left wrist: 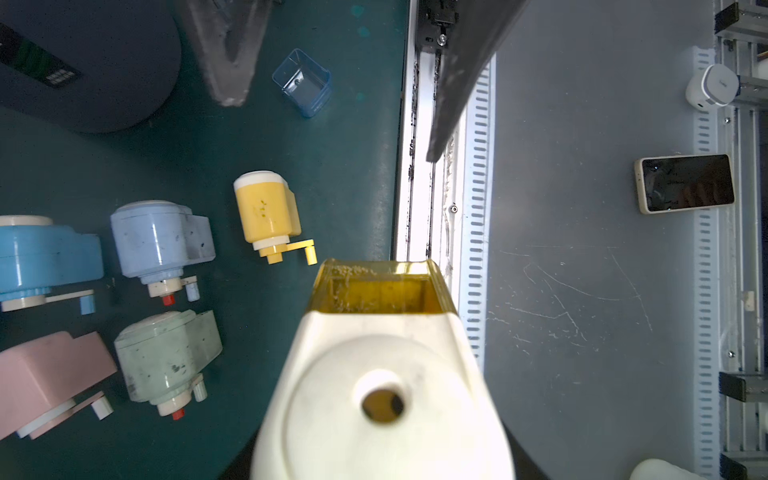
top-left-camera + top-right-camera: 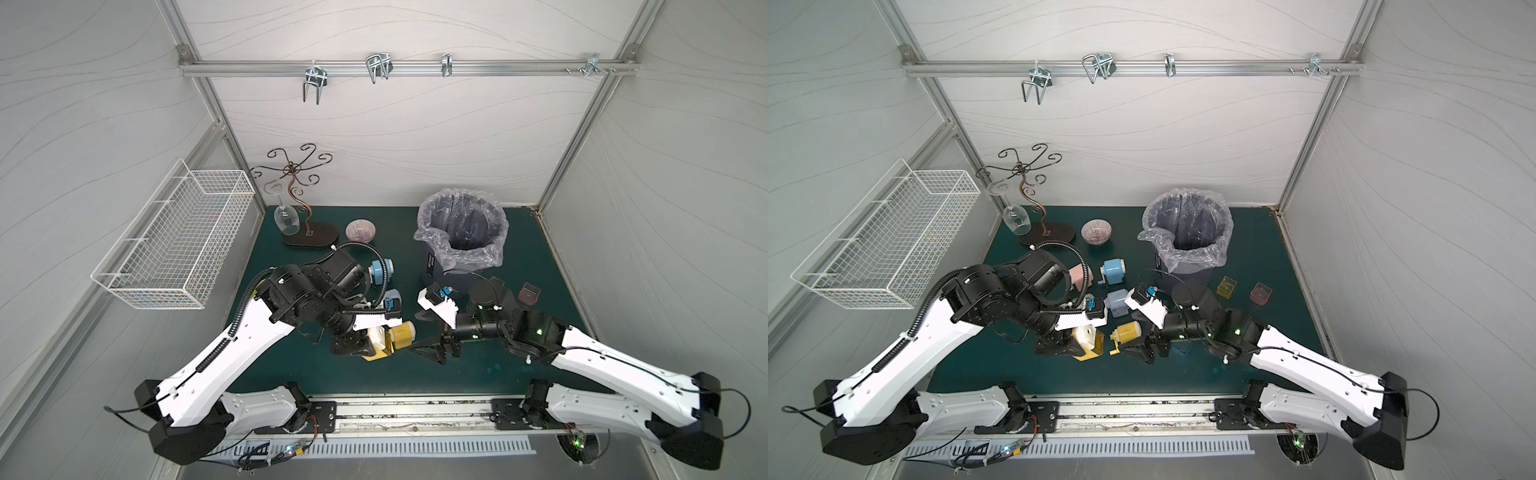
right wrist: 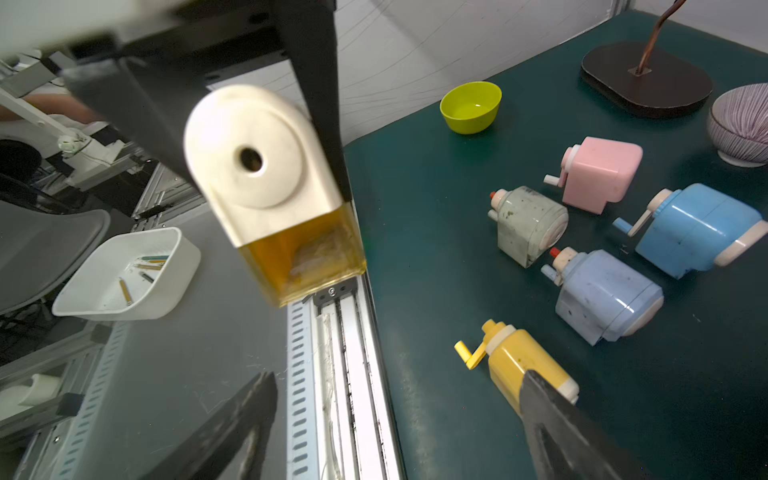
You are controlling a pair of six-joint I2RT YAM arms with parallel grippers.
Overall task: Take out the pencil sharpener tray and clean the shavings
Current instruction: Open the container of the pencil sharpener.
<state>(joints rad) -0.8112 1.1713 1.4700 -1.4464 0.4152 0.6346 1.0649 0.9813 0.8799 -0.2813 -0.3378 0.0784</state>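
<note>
Robotics laboratory cell: aluminium frame and white panels enclose the green mat; robot arms mounted on a rail beside it.

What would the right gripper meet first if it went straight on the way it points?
Probably the amber tray of the sharpener in the left gripper; the yellow sharpener beside one finger might be brushed first, depth unclear.

No text is legible; the bin label is blurred.

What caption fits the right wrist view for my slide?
Left tool grips the cream-fronted sharpener with its amber tray, shavings inside; right tool open near the yellow sharpener.
</note>
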